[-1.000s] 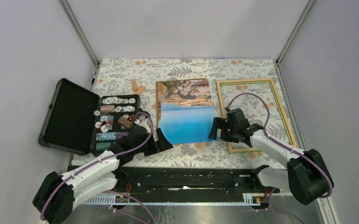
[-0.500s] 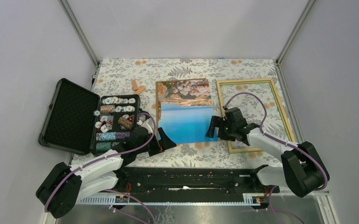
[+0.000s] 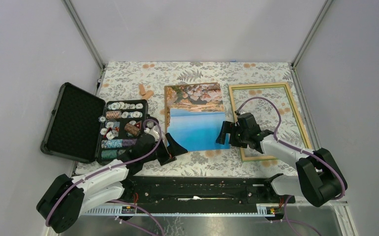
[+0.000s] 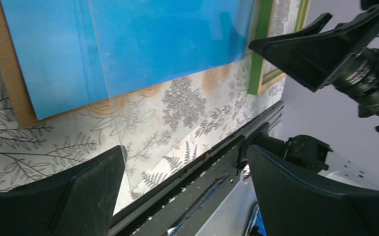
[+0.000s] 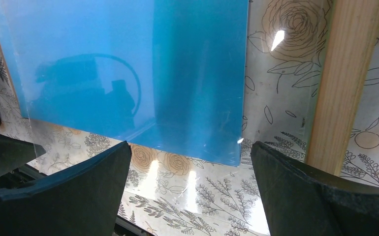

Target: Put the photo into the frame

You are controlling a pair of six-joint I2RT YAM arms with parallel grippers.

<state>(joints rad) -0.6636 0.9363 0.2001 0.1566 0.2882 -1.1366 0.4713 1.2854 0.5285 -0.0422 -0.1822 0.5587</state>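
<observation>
Top external: where do the big pieces lie?
— Frame (image 3: 259, 85) flat on the right, wood side up. Photo (image 3: 196, 125) flat just left of it, long axis running away from the bases.
— Arms?
— Both low, reaching forward. Right gripper (image 3: 222, 133) sits at the photo's near right corner, left gripper (image 3: 174, 146) at its near left corner. Right looks nearer, though that is hard to judge. Both have jaws spread wide, holding nothing.
</observation>
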